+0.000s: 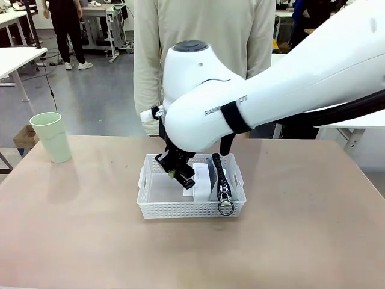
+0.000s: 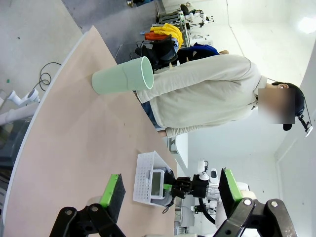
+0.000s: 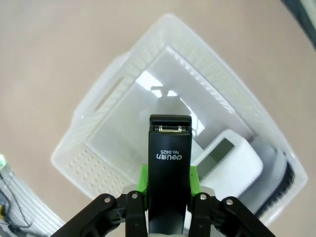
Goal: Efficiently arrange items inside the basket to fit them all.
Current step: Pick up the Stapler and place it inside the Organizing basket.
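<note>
Basket (image 1: 180, 209) | on beige tabletop (image 1: 90, 229) | grey floor (image 1: 102, 90), white tables (image 1: 18, 57) behind

The basket (image 1: 180, 209) is white, with rows of tiny holes all over its sides. The stapler (image 3: 170, 163) is black with white letters on top. The box (image 3: 232, 168) is white. The pouch (image 3: 273, 170) is grey, its zipper (image 1: 223, 180) black, its ring (image 1: 226, 208) silver. The cup (image 1: 51, 137) by the surface's left edge is pale green. The surface (image 1: 84, 241) is pinkish brown. My right pincer (image 3: 169, 178) and left pincer (image 2: 170, 190) are black with bright green pads (image 2: 111, 188). My arm (image 1: 313, 78) is white.
</note>
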Controlling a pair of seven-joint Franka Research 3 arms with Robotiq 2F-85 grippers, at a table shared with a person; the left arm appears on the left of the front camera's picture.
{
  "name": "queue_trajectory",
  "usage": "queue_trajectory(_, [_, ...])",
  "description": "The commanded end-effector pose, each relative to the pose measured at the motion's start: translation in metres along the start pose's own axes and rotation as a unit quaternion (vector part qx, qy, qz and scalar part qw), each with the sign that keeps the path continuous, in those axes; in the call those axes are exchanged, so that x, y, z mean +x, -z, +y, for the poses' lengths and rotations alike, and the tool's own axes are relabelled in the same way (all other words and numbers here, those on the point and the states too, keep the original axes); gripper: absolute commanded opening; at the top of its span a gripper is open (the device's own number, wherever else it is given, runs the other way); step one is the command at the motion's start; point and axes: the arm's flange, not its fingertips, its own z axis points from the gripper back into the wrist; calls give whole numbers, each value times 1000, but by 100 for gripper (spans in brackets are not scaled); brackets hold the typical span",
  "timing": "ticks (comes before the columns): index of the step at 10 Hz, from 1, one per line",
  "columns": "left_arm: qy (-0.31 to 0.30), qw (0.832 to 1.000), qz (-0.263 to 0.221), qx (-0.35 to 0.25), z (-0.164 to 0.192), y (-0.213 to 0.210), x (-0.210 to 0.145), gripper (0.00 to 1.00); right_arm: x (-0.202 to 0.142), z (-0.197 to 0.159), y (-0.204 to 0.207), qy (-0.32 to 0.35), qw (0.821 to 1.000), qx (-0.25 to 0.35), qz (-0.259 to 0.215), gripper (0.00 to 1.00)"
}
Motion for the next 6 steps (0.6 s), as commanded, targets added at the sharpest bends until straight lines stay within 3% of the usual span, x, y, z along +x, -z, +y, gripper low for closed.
queue_trajectory(1, [-1,1000,-3,-9,-1,-1,0,100,24,7,15,12,1000,-14,-5,37])
queue_trajectory(6, [-1,1000,-3,-9,-1,-1,0,100,38,2,65,-21,998,3,51,37])
